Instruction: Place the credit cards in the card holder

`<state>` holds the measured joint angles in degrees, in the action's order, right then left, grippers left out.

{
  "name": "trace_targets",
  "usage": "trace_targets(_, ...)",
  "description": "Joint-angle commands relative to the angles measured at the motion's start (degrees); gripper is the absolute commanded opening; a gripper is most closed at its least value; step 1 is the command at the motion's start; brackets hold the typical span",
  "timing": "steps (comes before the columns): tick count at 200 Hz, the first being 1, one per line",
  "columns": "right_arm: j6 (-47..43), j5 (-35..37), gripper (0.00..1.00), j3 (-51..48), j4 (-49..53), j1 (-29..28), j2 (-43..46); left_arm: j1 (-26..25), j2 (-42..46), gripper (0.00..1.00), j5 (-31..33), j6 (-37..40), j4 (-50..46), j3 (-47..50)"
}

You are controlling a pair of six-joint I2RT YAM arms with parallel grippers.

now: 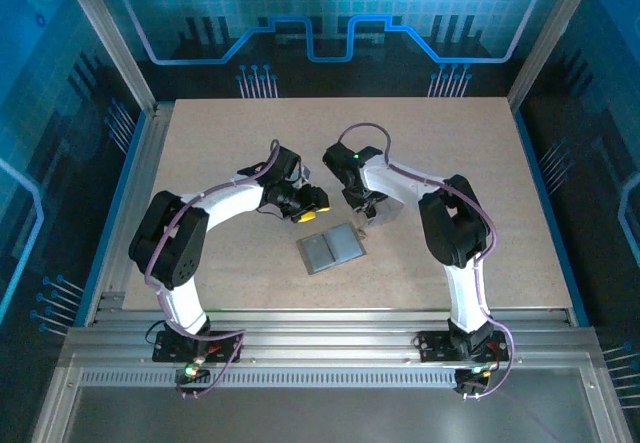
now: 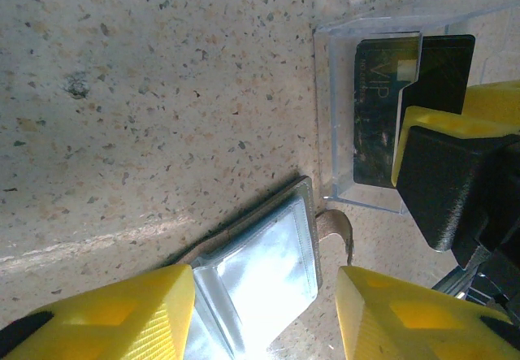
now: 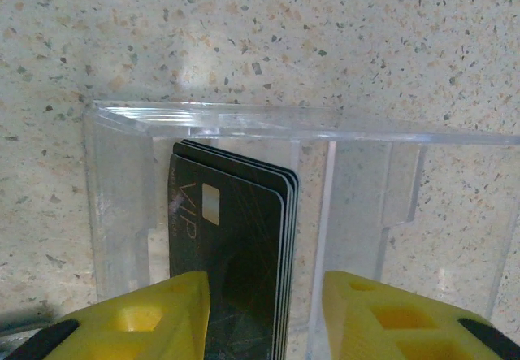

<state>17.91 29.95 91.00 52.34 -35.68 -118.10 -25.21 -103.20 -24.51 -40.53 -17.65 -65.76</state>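
Inside the clear box (image 3: 366, 173), the credit cards (image 3: 236, 238) are found stacked between the parted fingers of the right gripper (image 3: 266, 311) (long axis along the fingers, nothing pinched yet), the card holder (image 2: 260, 271) lying opened beneath the left gripper (image 2: 264, 311), likewise parted and empty.

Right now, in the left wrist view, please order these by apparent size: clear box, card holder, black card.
1. Clear box: largest.
2. Card holder and black card: about alike; the frame cuts off the holder and the card is partly hidden, so I do not rank them.
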Motion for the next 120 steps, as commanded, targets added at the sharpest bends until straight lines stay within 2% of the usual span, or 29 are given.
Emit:
trace_targets(1,-0.07,2.22,0.43,0.82,1.58,-0.71,-1.52,0.66,-0.18,0.51,-0.97,0.02,0.13,0.37)
trace_targets(35,-0.33,2.24,0.42,0.68,1.47,-0.18,-0.91,0.72,-0.16,0.51,-0.97,0.01,0.11,0.54)
trace_targets(81,-0.73,2.77,0.36,0.71,1.48,-0.02,-1.35,0.62,-0.2,0.51,-0.84,-0.07,0.07,0.7)
trace_targets(120,-1.14,4.68,0.37,0.75,1.78,-0.09,0.06,0.69,-0.26,0.51,-0.72,-0.14,0.02,0.76)
